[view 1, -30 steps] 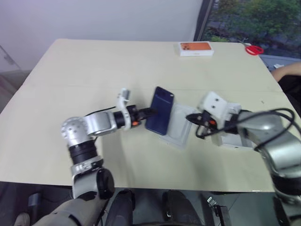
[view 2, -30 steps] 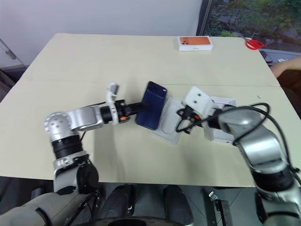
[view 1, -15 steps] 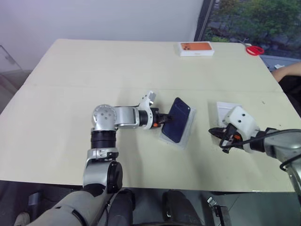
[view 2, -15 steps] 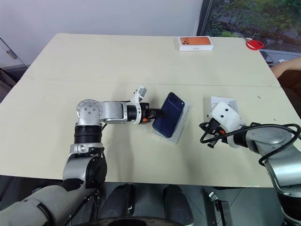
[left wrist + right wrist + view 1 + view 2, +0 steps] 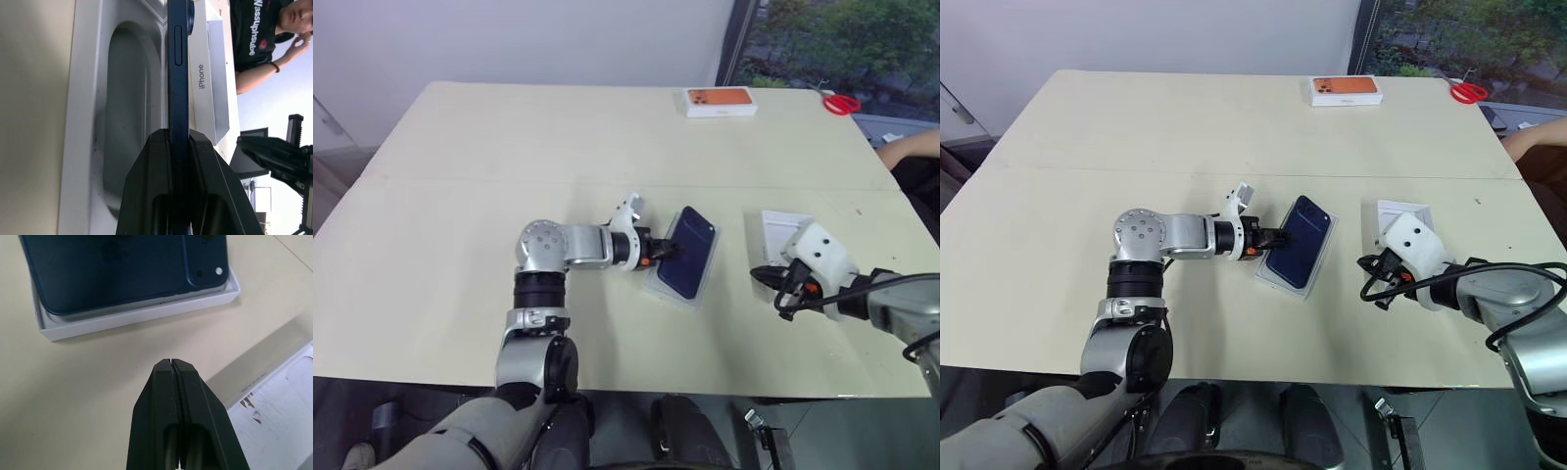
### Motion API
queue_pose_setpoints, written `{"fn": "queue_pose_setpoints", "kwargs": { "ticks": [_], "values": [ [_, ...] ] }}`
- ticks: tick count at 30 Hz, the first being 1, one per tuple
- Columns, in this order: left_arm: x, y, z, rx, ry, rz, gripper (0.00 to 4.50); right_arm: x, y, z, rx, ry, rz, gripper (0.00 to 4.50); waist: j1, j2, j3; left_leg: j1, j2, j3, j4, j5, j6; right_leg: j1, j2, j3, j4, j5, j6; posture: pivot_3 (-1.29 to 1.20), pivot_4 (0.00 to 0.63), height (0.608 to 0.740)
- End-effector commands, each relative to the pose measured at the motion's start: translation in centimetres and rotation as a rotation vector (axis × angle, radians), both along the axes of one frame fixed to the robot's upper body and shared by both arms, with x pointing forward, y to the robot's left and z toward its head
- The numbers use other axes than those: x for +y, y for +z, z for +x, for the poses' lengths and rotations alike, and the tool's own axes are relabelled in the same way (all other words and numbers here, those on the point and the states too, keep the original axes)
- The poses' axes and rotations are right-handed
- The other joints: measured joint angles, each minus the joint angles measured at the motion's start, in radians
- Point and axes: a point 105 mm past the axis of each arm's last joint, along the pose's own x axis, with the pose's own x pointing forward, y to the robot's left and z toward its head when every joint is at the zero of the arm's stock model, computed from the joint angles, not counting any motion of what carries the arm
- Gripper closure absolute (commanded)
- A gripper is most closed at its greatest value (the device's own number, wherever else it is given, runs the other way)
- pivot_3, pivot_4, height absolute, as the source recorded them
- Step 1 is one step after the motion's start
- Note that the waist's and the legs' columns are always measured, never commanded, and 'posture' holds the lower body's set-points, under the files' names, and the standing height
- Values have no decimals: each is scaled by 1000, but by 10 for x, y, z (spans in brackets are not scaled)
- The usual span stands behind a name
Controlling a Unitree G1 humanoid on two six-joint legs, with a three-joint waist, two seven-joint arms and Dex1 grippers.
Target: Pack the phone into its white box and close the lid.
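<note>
Left gripper point(image 5: 658, 251) fingers pinch the phone point(image 5: 689, 264) by its long left side, holding it tilted over the white box point(image 5: 1278, 281) near mid-surface; best lowered flat, corners squared to the rim, before release. Right gripper point(image 5: 760, 277) hovers toward the right edge, fingers pressed together, beside the lid point(image 5: 779, 228).

Phone point(image 5: 688, 265) dark navy blue, camera cluster same navy; white box point(image 5: 142, 316) under it white rim, greyish inside with oval recess; lid point(image 5: 783, 231) beside the right hand point(image 5: 760, 275) white, grey "iPhone" lettering on its side in the left wrist view; both hands black fingers, left hand point(image 5: 663, 251) with an orange spot at its base; desk point(image 5: 460, 196) pale cream-yellow, plain; far box point(image 5: 721, 101) orange top, white sides; scissors point(image 5: 843, 103) red handles
</note>
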Motion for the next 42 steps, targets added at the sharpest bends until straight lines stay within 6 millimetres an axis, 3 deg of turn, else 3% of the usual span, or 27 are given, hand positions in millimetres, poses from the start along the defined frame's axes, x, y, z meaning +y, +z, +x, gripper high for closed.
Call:
{"fn": "queue_pose_setpoints", "kwargs": {
  "ticks": [1, 12, 20, 30, 34, 36, 39, 42],
  "values": [
    [-7, 16, 2, -48, -18, -42, 4467, 12, 12, -4, -52, 59, 16, 4500, 0, 0, 0, 0, 0, 0, 0, 0, 0, 0, 0, 0, 0, 0, 0, 0, 150, 740],
    [-10, 16, 2, -41, -31, -45, 4467, 19, 16, -6, -63, 83, 64, 4500, 0, 0, 0, 0, 0, 0, 1, 0, 0, 0, 0, 0, 0, 0, 0, 0, 150, 740],
    [-2, 19, 1, -85, -49, -1, 792, 21, 17, -4, -66, 87, 67, 4500, 0, 0, 0, 0, 0, 0, 1, 0, 0, 1, 0, 0, 0, 0, 0, 0, 150, 740],
    [40, 50, -5, -277, -80, 85, 792, 22, 19, -1, -75, 95, 68, 4500, -2, 0, 0, 1, 1, -1, 1, 0, 0, 1, 0, 0, 1, 0, 0, 0, 150, 740],
    [84, 59, 3, -443, -8, 248, 792, 18, 17, 3, -76, 72, 57, 4500, -8, 1, 0, 1, 1, -1, 0, 1, -1, 1, 1, 0, 1, 0, 0, 0, 150, 740],
    [92, 59, 5, -515, 0, 299, 792, 18, 16, 5, -74, 64, 56, 4500, -6, 1, 0, 2, 1, -1, 0, 1, -1, 1, 1, 0, 1, 0, 0, 0, 150, 740],
    [97, 37, 3, -705, -74, 474, 1602, 14, 4, 13, -54, 0, 26, 4500, -1, 2, -1, 2, 1, 0, 0, 3, -5, 2, 0, 0, 1, 0, 0, 0, 150, 740],
    [87, 7, -7, -796, -236, 559, 3039, 19, -7, 17, -23, -17, 17, 4500, 4, 1, -1, 2, 1, 0, 0, 1, -2, 2, -1, 0, 0, 0, -1, 0, 150, 740]
  ]
}}
